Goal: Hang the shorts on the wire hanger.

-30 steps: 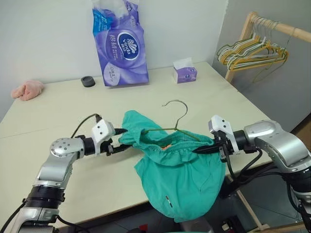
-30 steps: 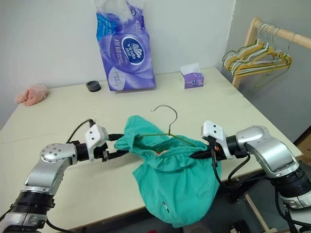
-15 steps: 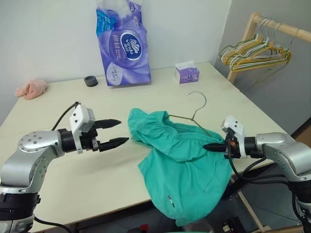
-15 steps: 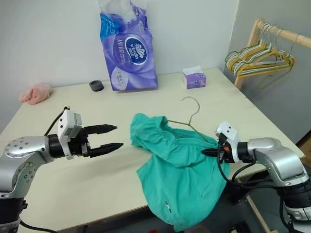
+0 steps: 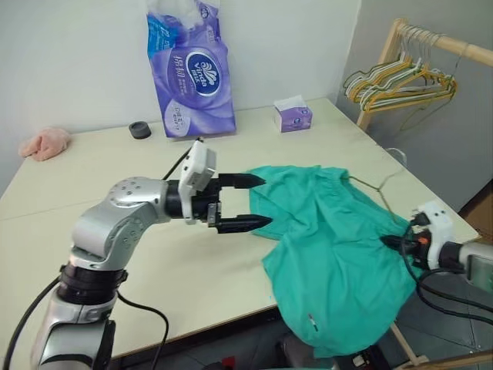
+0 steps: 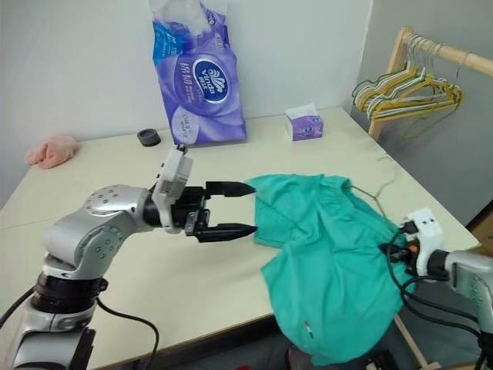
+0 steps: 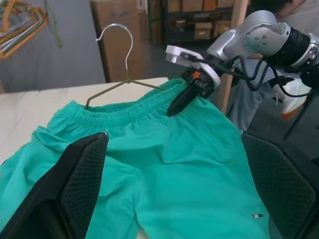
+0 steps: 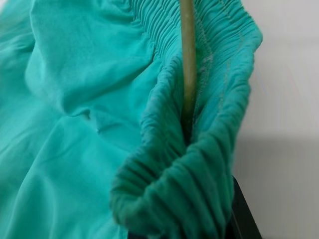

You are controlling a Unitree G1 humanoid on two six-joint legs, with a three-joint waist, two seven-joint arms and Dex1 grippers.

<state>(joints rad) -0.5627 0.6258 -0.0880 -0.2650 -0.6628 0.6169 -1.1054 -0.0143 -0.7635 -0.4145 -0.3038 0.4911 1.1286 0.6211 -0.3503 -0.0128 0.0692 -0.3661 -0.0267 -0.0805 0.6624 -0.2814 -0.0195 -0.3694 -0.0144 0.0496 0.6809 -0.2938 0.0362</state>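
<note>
Left eye view shows our left gripper (image 5: pixel 258 202) wide open and holding nothing, its two black fingers pointing at the shorts (image 5: pixel 339 247) from the nine o'clock side. Our right gripper (image 5: pixel 397 243) is shut on the shorts' stretchy waistband, and the right wrist view shows the wire hanger (image 8: pixel 187 64) running into that same pinch, so we think it holds both. The shorts lie on the table (image 5: pixel 115 254) toward four o'clock, with one leg hanging down over the near edge. The hanger's hook (image 7: pixel 115 40) sticks out past the waistband.

We think the shorts are soft, light and floppy. They bunch up and slide, and the hanging part could pull them off the table. The waistband is the best place to grab, because it is thick and bumpy. The free end of the band, beyond the leg in front of our open fingers, looks like a good spot. The hanger is thin and bendy, so we should not squeeze or tug it hard.

At twelve o'clock stands a big purple pack (image 5: pixel 191 73) that reads "Vinda" in a blue oval, with Chinese signs we cannot read. The small purple tissue box (image 5: pixel 293 116) has tiny writing we cannot make out
</note>
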